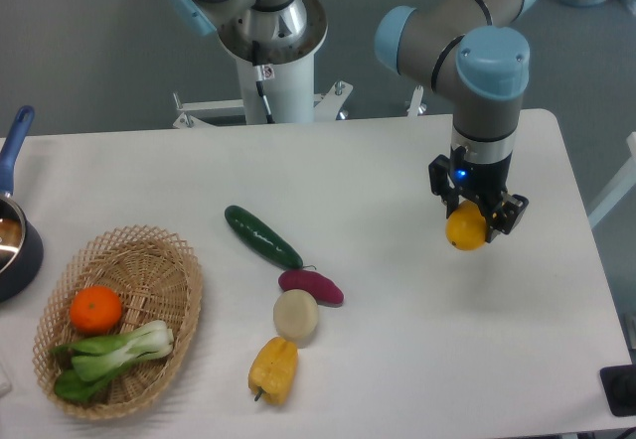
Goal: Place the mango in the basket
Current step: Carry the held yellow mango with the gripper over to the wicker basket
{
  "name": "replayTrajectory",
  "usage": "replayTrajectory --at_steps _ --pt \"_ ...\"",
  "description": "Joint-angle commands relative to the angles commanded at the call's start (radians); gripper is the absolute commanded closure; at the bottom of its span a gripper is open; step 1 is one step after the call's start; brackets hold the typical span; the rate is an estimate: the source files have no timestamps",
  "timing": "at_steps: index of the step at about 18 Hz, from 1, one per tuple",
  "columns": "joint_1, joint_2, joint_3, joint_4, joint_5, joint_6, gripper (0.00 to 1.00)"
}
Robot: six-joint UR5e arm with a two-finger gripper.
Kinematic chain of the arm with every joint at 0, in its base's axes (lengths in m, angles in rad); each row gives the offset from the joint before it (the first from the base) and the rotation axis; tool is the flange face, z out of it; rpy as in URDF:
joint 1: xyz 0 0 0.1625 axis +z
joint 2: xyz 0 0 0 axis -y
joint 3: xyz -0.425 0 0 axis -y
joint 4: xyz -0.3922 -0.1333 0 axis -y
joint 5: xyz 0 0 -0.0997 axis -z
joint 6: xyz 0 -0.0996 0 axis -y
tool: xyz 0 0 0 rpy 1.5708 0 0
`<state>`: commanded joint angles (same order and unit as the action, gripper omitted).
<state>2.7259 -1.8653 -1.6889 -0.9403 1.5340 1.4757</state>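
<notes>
Two things already lie in the basket (184, 290) at the near left of the table (397, 360): a round orange (95, 309) and a leafy green bok choy (109, 352) just nearer the camera than it. To the basket's right and nearest the front edge sits a yellow bell pepper (273, 368), then, a little farther back, a pale round vegetable (295, 314) touching or nearly touching a purple sweet potato (311, 286), and beyond those a dark green cucumber (261, 235). Left of the basket, a blue-handled pot (15, 230) is cut off by the frame edge.

Far to the basket's right, well apart from it, the gripper (472, 222) has its fingers closed around the mango (465, 227), which looks lifted clear of the table (its underside hangs below the fingertips). The fingers pinch it across the upper part, with much of the yellow body showing below.

By its look the mango is smooth-skinned and rounded, so it may be slippery and could pivot or slide in a narrow pinch; it seems light and firm enough to bear a steady squeeze. A hold across its middle, on the narrow axis, would suit best.
</notes>
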Motion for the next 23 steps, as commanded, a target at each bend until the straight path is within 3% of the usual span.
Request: replayTrajectory --at_steps 5,11,18,23 --pt "-0.026 0.002 0.014 -0.038 0.003 -0.011 0.6" --pt "-0.086 0.003 0.017 -0.038 -0.008 -0.044 0.6" --pt "-0.265 0.002 0.026 -0.028 -0.014 -0.23 0.6" --pt "-0.437 0.011 0.0 -0.025 -0.011 -0.339 0.6"
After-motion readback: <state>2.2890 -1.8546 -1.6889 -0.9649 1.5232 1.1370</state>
